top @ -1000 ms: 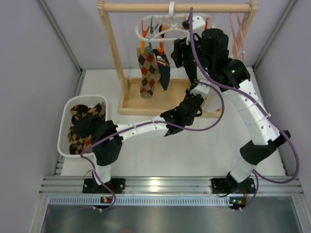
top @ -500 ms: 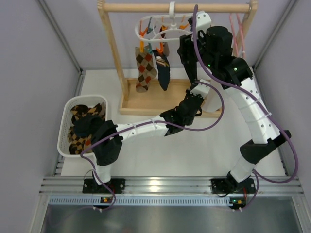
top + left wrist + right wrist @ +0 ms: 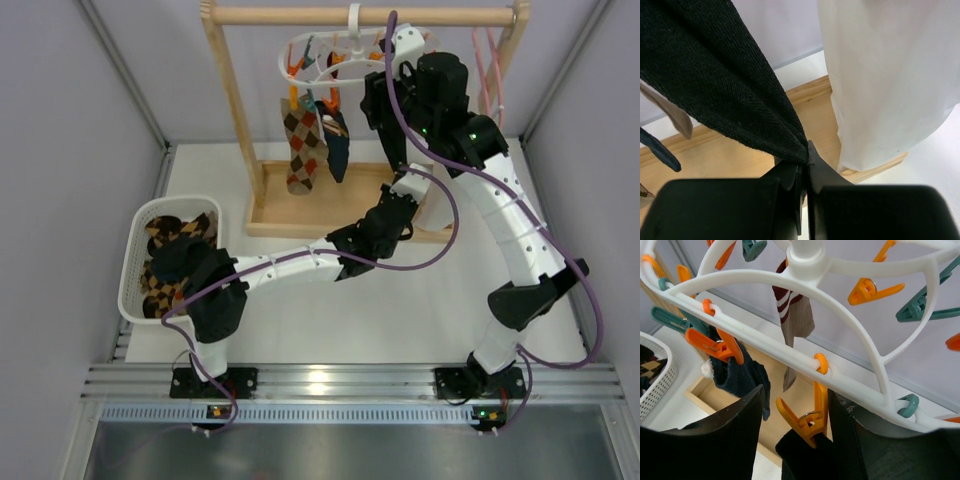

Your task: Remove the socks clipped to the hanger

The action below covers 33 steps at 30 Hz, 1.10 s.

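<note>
- Top external view: the white plastic oval ring hanger (image 3: 296,68) hangs by its hook from the wooden rail rack (image 3: 232,110). A brown, orange and cream argyle sock (image 3: 303,150) and a dark navy sock (image 3: 338,148) are clipped to its left side.
- Since a second ago the right arm has shifted a little by the ring. The hanger and its socks have swung a bit with it.
- Right wrist view: the right gripper (image 3: 796,400) has its jaws open, one on each side of an orange clothespin (image 3: 807,417). They are close to it, but I cannot tell if they touch it yet. That clothespin bites the top of a black knitted sock (image 3: 800,455).
- Left wrist view: the left gripper (image 3: 804,160) has its jaws squeezed tight on the bottom edge of what looks like the same black sock. It is just beside a white see-through garment (image 3: 890,75).
- I think the black sock is next. If the right arm presses the clothespin open, the left arm can pull the sock free.
- Some socks already lie in the white basket (image 3: 180,201) on the counter (image 3: 420,320). At least three are still on the hanger.
</note>
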Available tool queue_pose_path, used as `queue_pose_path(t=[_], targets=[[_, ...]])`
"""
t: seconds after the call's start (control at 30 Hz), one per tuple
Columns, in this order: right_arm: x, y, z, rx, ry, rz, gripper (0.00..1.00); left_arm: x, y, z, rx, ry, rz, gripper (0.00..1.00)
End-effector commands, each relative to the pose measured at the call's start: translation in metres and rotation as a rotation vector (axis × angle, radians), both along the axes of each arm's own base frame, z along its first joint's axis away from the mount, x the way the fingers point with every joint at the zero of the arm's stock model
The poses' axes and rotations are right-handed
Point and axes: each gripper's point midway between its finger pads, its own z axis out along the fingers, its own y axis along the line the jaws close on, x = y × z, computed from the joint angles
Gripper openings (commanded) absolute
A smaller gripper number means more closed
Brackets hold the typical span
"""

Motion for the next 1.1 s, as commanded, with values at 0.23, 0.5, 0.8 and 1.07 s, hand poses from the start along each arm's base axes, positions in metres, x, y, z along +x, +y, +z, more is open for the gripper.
queue_pose_path(t=[0.23,0.5,0.8,1.07], targets=[[0.006,0.003,0.042,0.069,-0.131,0.014,0.33,-0.011,0.002,0.019,-0.039,-0.012,-0.042,0.00],[0.003,0.001,0.043,0.084,-0.133,0.014,0.24,-0.015,0.011,0.015,-0.043,0.000,-0.035,0.00],[-0.011,-0.002,0.036,0.106,-0.119,0.030,0.53,-0.040,0.057,0.025,-0.146,0.042,-0.014,0.00],[-0.055,-0.001,0.028,0.179,-0.071,0.135,0.75,-0.063,0.121,0.000,-0.151,0.098,0.080,0.00]])
